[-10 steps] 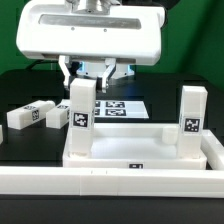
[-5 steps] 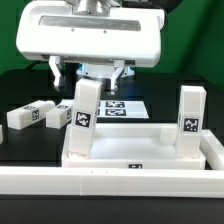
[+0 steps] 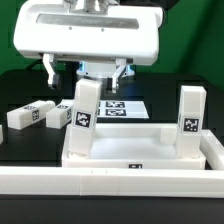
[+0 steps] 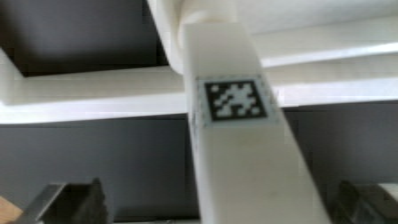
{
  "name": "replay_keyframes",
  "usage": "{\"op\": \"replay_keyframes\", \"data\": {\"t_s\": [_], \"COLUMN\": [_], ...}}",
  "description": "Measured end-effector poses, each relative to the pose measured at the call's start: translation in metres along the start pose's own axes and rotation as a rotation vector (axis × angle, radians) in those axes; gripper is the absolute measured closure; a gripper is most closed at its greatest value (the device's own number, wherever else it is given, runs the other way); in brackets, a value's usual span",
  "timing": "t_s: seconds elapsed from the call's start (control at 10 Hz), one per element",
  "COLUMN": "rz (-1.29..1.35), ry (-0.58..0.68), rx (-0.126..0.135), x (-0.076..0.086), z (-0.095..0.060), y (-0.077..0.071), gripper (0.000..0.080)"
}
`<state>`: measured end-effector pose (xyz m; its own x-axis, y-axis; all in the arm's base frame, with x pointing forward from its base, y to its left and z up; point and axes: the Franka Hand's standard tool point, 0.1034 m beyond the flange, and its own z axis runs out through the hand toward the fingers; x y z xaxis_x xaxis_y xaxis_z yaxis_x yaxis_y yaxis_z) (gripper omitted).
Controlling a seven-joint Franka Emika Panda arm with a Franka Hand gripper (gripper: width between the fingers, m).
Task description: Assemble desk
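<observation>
The white desk tabletop lies at the front, rim up. Two white tagged legs stand in its sockets. The leg on the exterior view's left leans, its top tipped toward the exterior view's right. The other leg stands upright. My gripper hangs open just above the leaning leg, with a finger well off each side and not touching it. In the wrist view the leg runs between the spread jaws of the gripper. Two loose legs lie on the table at the exterior view's left.
The marker board lies flat behind the tabletop. A long white border rail runs along the front and up the exterior view's right side. The table is black.
The jaws have opened and let go of the left leg, and the fingers have risen a little. The leg, upright before, now leans toward the exterior view's right.
</observation>
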<state>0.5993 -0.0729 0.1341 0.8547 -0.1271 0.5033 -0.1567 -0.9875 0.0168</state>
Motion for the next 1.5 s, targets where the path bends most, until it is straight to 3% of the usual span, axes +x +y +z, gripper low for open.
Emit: {"op": "replay_keyframes", "data": {"t_s": [0.5, 0.8, 1.1, 1.5], "rz": [0.002, 0.015, 0.017, 0.006], "ry": [-0.064, -0.294, -0.505, -0.496], "rx": [0.015, 0.083, 0.135, 0.131], "x": [-0.008, -0.007, -0.005, 0.005], "z": [0.005, 0.008, 0.012, 0.017], "y": [-0.003, -0.011, -0.016, -0.008], "gripper": [0.0150, 0.0150, 0.0150, 0.0150]}}
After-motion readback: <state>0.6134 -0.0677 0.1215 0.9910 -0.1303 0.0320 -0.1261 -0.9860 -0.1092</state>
